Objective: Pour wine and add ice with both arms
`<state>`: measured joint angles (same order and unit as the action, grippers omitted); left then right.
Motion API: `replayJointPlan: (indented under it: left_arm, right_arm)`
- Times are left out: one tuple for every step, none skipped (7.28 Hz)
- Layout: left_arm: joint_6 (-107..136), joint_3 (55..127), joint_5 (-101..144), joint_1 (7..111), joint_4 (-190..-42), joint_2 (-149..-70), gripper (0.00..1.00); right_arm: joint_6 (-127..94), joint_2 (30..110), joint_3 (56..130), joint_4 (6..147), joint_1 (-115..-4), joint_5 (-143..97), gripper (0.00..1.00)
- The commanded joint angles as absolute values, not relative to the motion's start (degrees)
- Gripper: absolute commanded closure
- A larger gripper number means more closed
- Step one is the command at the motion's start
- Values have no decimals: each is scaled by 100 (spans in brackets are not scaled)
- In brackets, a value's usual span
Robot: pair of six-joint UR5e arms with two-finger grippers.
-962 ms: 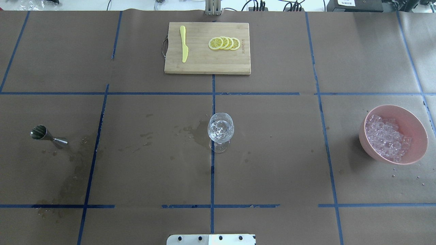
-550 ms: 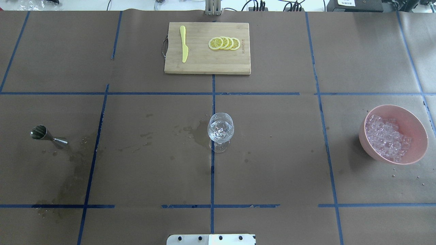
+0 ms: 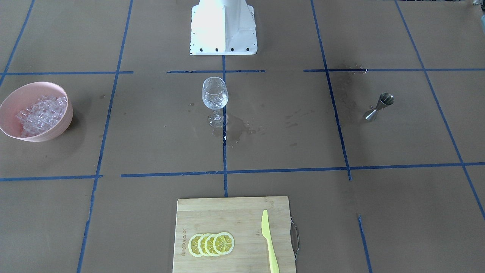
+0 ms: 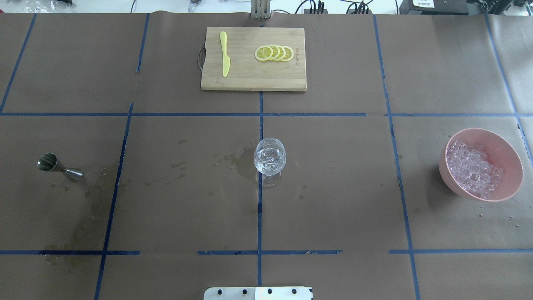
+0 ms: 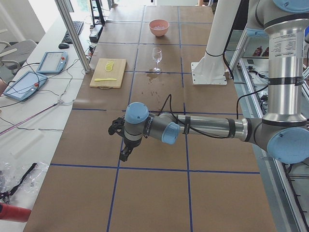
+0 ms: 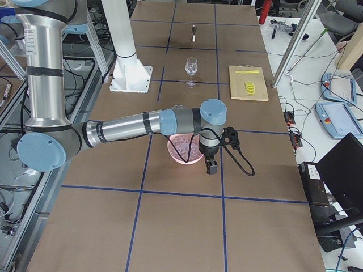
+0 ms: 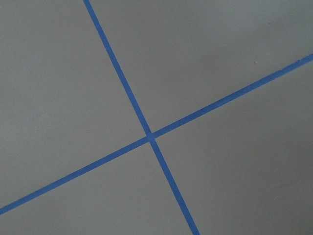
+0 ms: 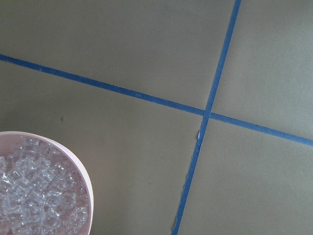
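A clear stemmed wine glass (image 4: 270, 160) stands at the table's middle with clear cubes in it; it also shows in the front view (image 3: 215, 99). The ice (image 4: 472, 168) is heaped in a pink bowl (image 4: 510, 183) at the right, and shows in the right wrist view (image 8: 39, 196). No dark wine shows. A steel jigger (image 4: 58, 165) stands at the left. My left gripper (image 5: 124, 154) hangs over bare paper well left of the jigger. My right gripper (image 6: 211, 167) hangs just beyond the bowl (image 6: 176, 154). I cannot tell whether either is open or shut.
A wooden cutting board (image 4: 253, 79) with lemon slices (image 4: 274, 53) and a yellow knife (image 4: 225, 54) lies at the far middle. Wet stains (image 4: 237, 160) mark the paper beside the glass and near the jigger. The white pedestal (image 3: 223, 26) stands at the near edge.
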<state>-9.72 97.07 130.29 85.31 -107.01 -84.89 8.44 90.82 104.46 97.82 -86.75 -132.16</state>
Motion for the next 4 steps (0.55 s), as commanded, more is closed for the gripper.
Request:
replayJointPlan:
  left_arm:
    - [-949, 9729, 13052, 8525, -10226, -8237, 0]
    - [-914, 9816, 13217, 8525, -9630, -8235, 0]
    - [-897, 9800, 13636, 8525, -9346, -8244, 0]
    - [-888, 9800, 13658, 8525, -9264, -8244, 0]
  right_arm:
    - [835, 9114, 10450, 9800, -8675, -13236, 0]
    - [826, 9079, 10424, 9843, -8675, -13228, 0]
    - [817, 9079, 10198, 9826, -8675, -13271, 0]
    - [696, 8983, 10100, 9844, -8675, -13559, 0]
